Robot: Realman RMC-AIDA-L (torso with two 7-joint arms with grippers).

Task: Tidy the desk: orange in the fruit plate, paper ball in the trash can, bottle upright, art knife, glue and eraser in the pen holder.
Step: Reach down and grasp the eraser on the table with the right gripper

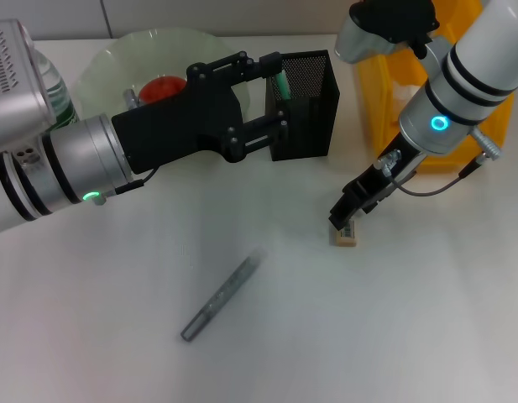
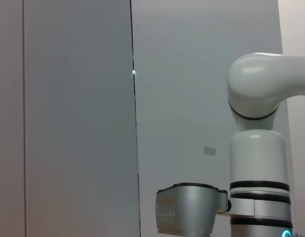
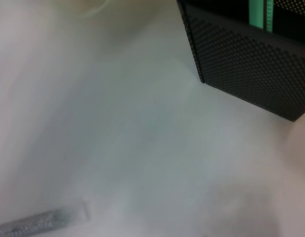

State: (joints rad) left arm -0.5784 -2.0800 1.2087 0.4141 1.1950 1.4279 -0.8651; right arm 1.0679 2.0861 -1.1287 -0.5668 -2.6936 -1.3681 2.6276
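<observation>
Eraser (image 1: 346,236) lies on the bench (image 1: 342,336) directly beneath the right gripper (image 1: 349,215), whose fingers straddle it without visibly clamping, well clear of the pen holder (image 1: 305,105) behind.

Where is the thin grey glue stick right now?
In the head view, the thin grey glue stick lies alone on the white desk, near the front, left of the beige eraser.

Grey glue (image 1: 219,295) lies flat on the desk (image 1: 91,336) — art knife (image 1: 280,86) stands upright in the pen holder (image 1: 309,117), eraser (image 1: 346,235) nearby.
</observation>
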